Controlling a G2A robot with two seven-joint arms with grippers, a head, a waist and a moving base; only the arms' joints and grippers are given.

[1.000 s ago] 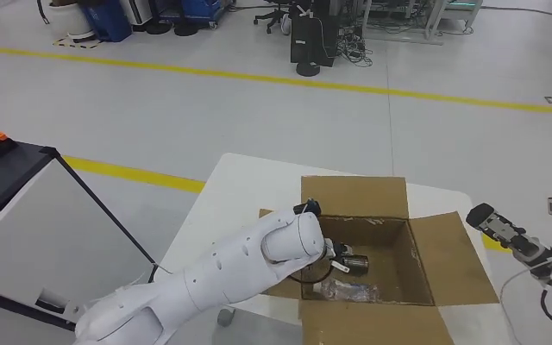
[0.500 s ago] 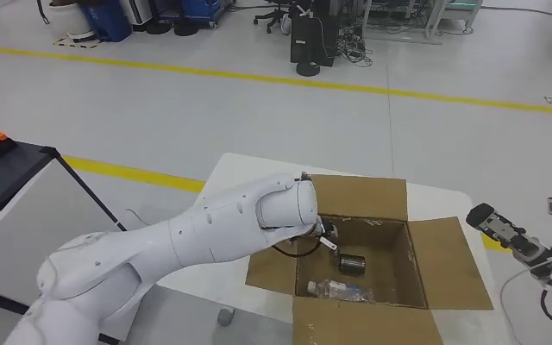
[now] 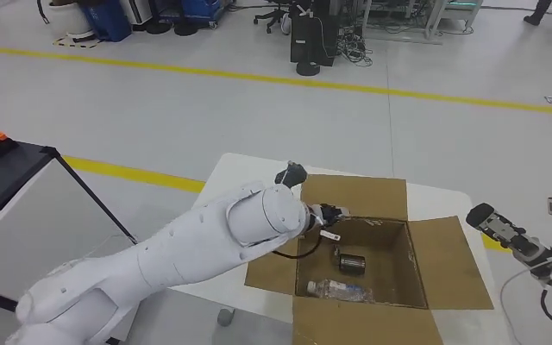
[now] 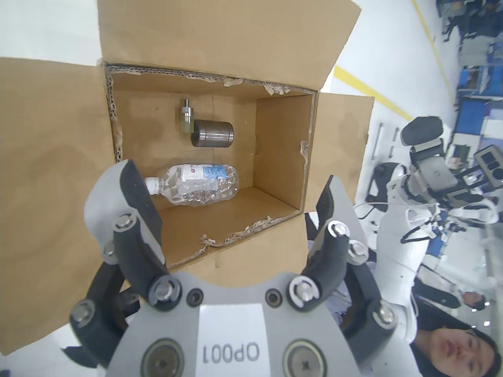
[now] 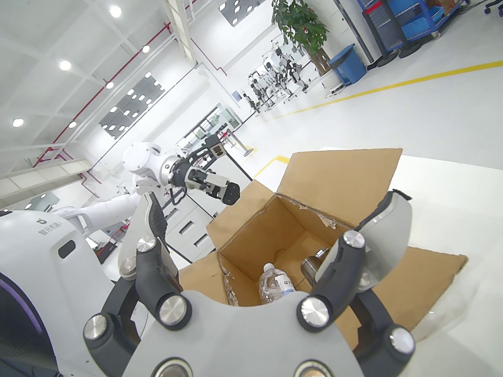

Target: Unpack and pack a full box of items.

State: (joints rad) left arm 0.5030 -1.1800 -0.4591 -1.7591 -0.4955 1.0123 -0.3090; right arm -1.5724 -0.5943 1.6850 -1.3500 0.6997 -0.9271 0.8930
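Over the box's far left corner, left fingers (image 4: 133,198): spread wide, holding nothing and touching nothing.
Right fingers (image 5: 377,233): also spread wide and empty, held off to the right of the box, past its right flap.
Box (image 3: 354,194): cardboard, standing on the white desk (image 3: 233,185), with its flaps folded open.
Bottle (image 4: 196,184): clear crumpled plastic, lying on its side on the box floor by the near wall.
Metal cylinder (image 4: 212,133): on its side just beyond the bottle, apart from it.
Small metal fitting (image 4: 186,115): just beside the cylinder.
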